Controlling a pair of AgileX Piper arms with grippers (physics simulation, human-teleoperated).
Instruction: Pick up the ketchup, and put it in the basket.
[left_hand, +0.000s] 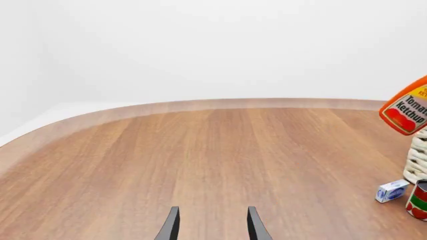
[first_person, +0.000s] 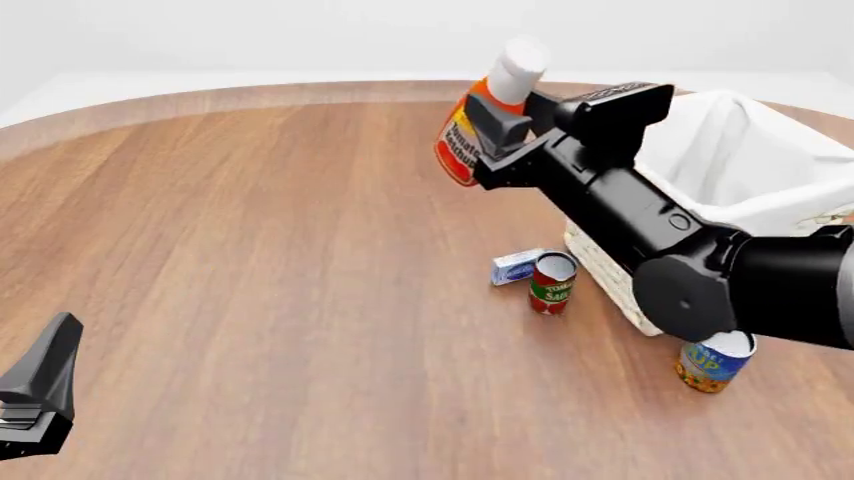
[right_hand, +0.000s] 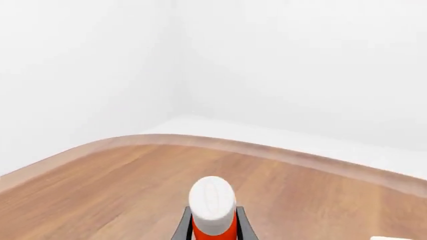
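Note:
The ketchup (first_person: 474, 125), a red bottle with a white cap, hangs tilted in the air, well above the table and just left of the basket (first_person: 787, 205). My right gripper (first_person: 497, 130) is shut on its body. In the right wrist view the white cap (right_hand: 212, 200) sticks up between the two dark fingers (right_hand: 187, 225). The bottle's lower part (left_hand: 407, 107) shows at the edge of the left wrist view, above the basket's woven side (left_hand: 417, 160). My left gripper (left_hand: 212, 225) is open with nothing in it, low over the table near its front left (first_person: 40, 400).
A red-and-green tomato sauce can (first_person: 551, 283) and a small white-and-blue box (first_person: 515, 266) stand on the table beside the basket's left wall. A yellow-and-blue can (first_person: 714, 362) stands in front of the basket. The wooden table's far edge (first_person: 267, 95) runs straight behind.

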